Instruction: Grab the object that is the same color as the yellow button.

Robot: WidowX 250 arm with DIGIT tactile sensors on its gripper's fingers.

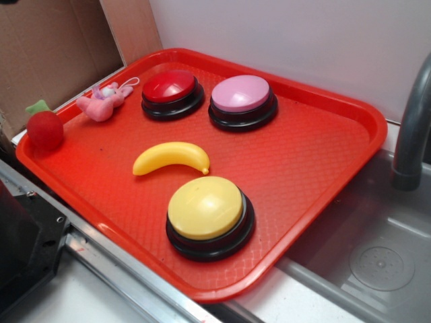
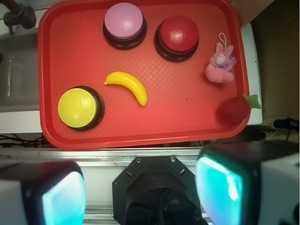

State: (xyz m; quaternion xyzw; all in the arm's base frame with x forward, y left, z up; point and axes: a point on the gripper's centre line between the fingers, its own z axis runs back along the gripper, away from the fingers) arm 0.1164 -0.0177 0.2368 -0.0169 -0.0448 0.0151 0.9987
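Observation:
A small curved yellow toy banana (image 1: 172,157) lies in the middle of the red tray (image 1: 316,155), just behind the yellow dome button (image 1: 207,210) on its black base. In the wrist view the banana (image 2: 127,86) lies right of the yellow button (image 2: 78,107). My gripper (image 2: 143,190) is high above the tray's near edge, over the robot base, jaws wide apart and empty. Its teal pads (image 2: 219,184) show at the bottom corners. The gripper is out of the exterior view.
A red dome button (image 1: 172,91) and a pink dome button (image 1: 242,99) stand at the tray's back. A pink plush bunny (image 1: 104,101) and a red plush strawberry (image 1: 44,127) sit at the left. A grey sink (image 1: 377,256) and faucet (image 1: 411,128) are at the right. The black robot base (image 2: 157,187) lies below the gripper.

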